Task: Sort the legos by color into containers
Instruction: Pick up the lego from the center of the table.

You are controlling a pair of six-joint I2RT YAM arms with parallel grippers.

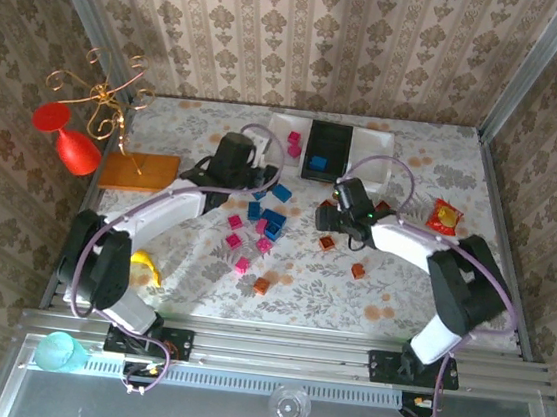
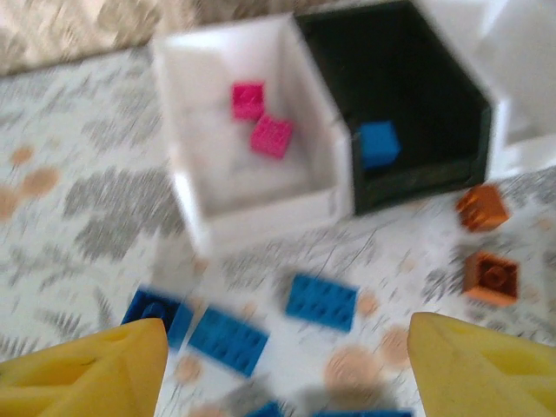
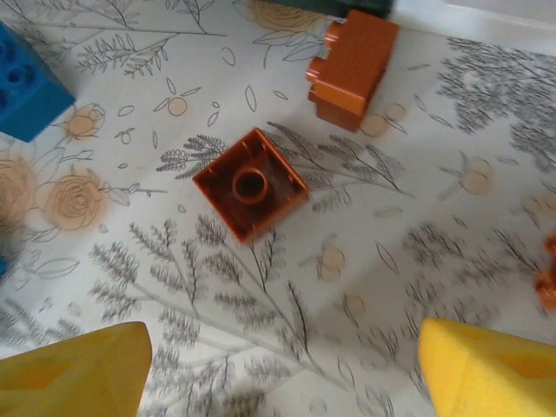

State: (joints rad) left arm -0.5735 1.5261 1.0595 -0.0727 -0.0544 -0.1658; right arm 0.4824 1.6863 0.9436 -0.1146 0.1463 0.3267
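Left gripper (image 2: 287,347) jaws wide, empty, over loose blue legos (image 2: 321,301) with long axes roughly crosswise to the view; beyond them two pink bricks (image 2: 272,136) lie in the white tray (image 2: 261,213) and one blue brick (image 2: 379,143) in the black tray (image 2: 417,87). Right gripper (image 3: 287,356) wide, empty, above an orange-brown brick (image 3: 250,184) lying hollow side up, corners diamond-wise on the tablecloth (image 3: 391,261); a second orange-brown brick (image 3: 352,65) lies tipped on its side beyond.

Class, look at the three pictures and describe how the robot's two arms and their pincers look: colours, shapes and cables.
Both the left arm and the right arm have smooth white links joined by bulky black joints. A thin lilac cable loops along each. The left pincer and right pincer end in wedge-shaped yellow fingers.
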